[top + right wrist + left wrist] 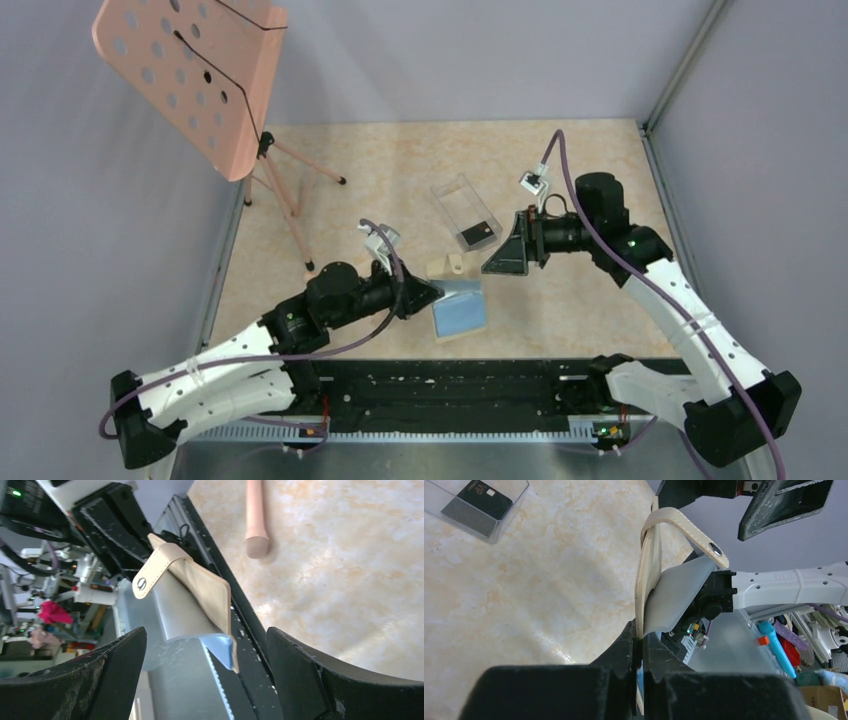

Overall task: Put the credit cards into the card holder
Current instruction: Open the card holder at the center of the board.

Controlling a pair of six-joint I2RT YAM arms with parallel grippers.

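We see the left gripper (638, 642) clamped tight on the one card holder (650, 575); the right gripper (503, 255) gapes wide, empty. One credit card (477, 235) lies in one clear box (452, 198).

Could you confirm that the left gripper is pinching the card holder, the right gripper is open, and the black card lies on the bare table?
Not quite: the black card lies inside the clear plastic box, not on the bare table, as the left wrist view shows. The left gripper is indeed shut on the card holder and the right gripper is open.
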